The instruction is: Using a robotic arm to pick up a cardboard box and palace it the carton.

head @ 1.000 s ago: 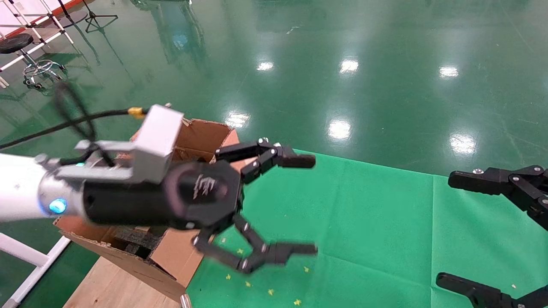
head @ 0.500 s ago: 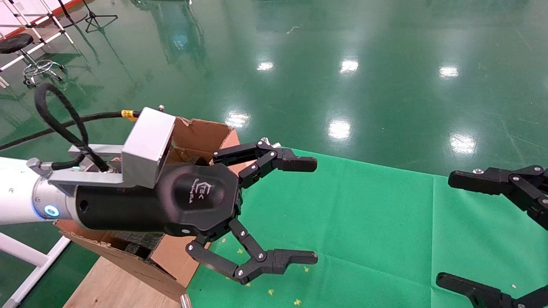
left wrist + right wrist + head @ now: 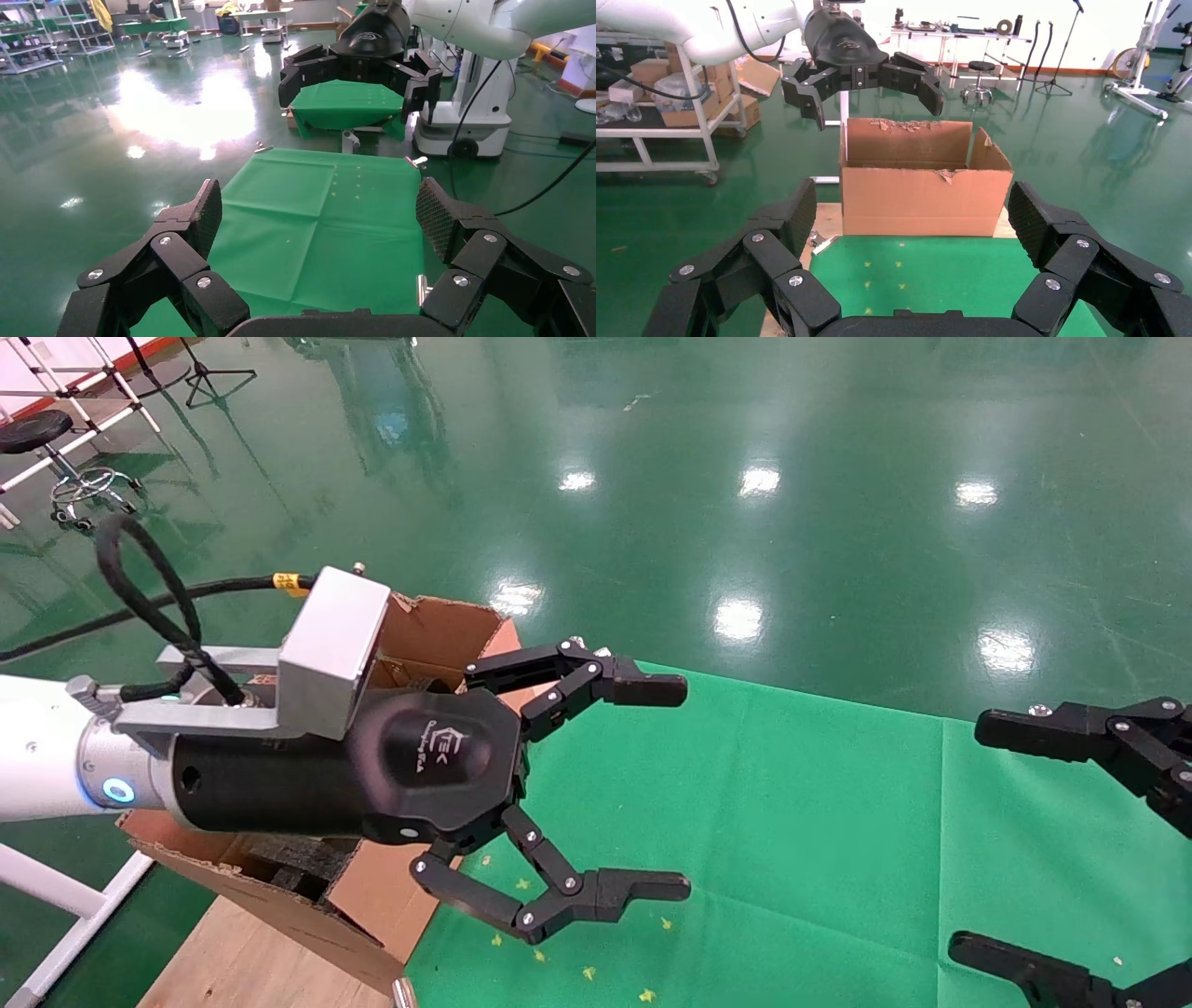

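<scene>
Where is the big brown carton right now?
The carton sits at the left end of the green cloth in the head view, partly behind the open left gripper.

From the head view the left arm [image 3: 279, 775] covers most of the carton [image 3: 438, 626], so you can't really see what's inside. The right pincer [image 3: 987, 840] is chopped off by the frame edge, only fingertips showing. The surface [image 3: 792, 822] runs off the bottom too.

carton [image 3: 438, 626] left of cloth [image 3: 792, 822], foam [image 3: 298, 864] inside
</scene>
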`<state>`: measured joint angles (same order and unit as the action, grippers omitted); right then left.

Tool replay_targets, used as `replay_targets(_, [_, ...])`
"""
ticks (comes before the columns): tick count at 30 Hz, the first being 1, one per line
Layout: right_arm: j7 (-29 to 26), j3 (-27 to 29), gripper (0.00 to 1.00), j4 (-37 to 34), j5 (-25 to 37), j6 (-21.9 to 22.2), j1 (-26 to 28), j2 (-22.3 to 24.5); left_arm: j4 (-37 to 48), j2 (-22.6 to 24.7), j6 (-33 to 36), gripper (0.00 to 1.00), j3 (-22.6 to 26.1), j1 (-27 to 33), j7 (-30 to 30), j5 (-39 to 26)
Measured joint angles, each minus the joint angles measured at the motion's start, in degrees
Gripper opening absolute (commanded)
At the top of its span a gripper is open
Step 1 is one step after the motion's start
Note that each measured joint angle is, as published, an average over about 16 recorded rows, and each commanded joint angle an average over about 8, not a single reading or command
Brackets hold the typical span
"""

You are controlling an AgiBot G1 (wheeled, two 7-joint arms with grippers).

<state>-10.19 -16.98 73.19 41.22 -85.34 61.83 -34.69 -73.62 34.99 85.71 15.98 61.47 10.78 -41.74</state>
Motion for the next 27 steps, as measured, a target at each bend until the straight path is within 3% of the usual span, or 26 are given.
replay_targets(27, [0.0,0.0,1.00,0.0,0.0,0.0,0.0,0.0,0.3,0.1,-0.1,1.00,0.2,0.3,0.1,-0.4])
